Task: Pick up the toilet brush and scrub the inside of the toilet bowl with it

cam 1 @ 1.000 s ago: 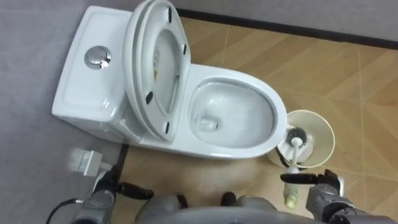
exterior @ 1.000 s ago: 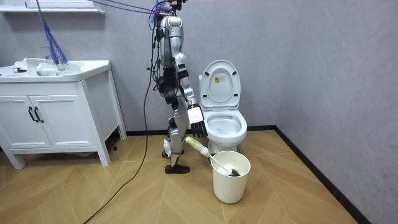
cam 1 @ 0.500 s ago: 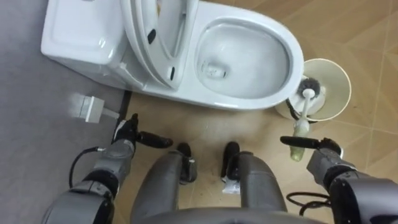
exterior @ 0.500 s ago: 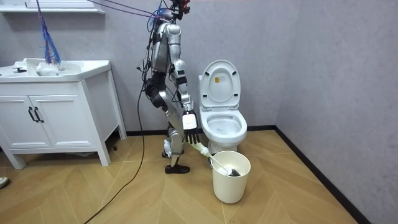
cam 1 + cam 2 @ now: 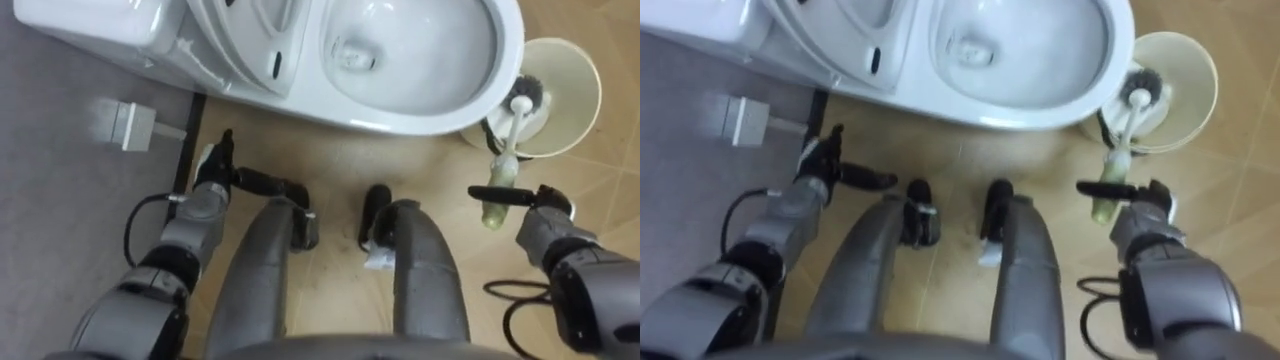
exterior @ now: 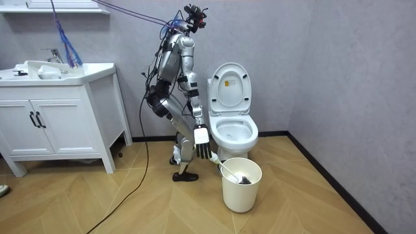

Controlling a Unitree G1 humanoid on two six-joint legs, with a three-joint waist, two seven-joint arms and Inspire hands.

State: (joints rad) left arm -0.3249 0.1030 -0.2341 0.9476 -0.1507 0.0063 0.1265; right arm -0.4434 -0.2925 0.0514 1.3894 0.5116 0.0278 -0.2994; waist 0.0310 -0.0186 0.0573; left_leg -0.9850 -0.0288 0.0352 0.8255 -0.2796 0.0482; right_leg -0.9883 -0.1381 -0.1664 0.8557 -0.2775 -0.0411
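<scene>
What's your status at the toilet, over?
Left hand open, idle by left knee. Right hand open, fingers straight at brush handle, no grip yet. Brush head in bucket beside toilet bowl. Seat up, nothing blocking.

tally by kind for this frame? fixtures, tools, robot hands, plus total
toilet: 1
toilet brush: 1
bucket: 1
sink cabinet: 1
robot hand: 2 (left robot hand, right robot hand)
total: 6

Deeper forward bend, right hand [image 5: 547, 212] lower, nearer the brush [image 5: 508, 140].
</scene>
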